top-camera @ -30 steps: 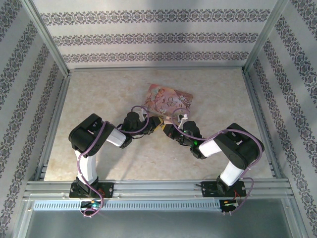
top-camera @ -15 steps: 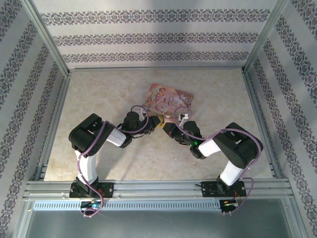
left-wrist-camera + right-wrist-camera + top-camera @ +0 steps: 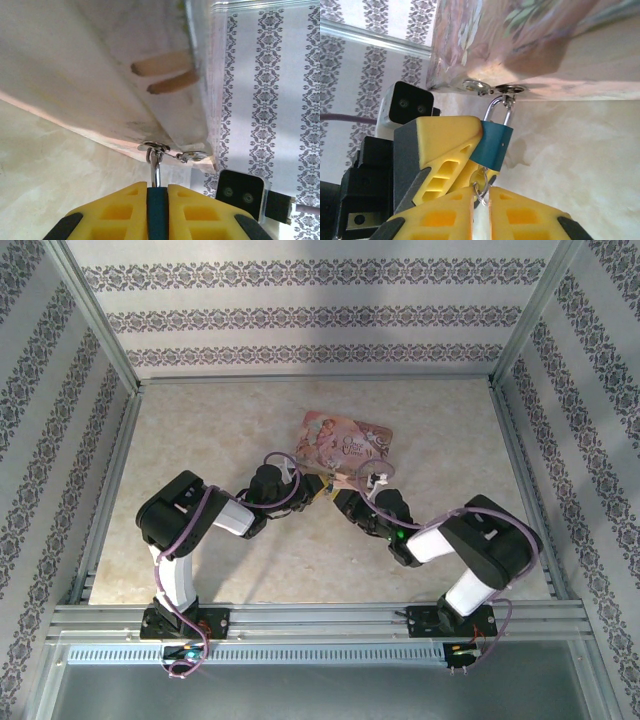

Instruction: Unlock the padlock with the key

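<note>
Change: the right arm (image 3: 470, 550) has its elbow nearer the desk's (image 3: 220, 430) front edge than a second ago; the left arm (image 3: 185, 520) is unmoved.
Left hand (image 3: 157, 190): clamped on the padlock (image 3: 492, 145) body.
Padlock: just beyond the right hand's (image 3: 481, 194) fingertips, hooked through the box's (image 3: 345, 440) clasp (image 3: 495, 89).
Right hand: narrow, with a small ring (image 3: 480, 189) at its tips; I cannot tell whether it grips.
Box: shut, contents hidden.

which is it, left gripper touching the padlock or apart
Touching. The left wrist view shows the left gripper clamped flush on both sides of the padlock body.
</note>
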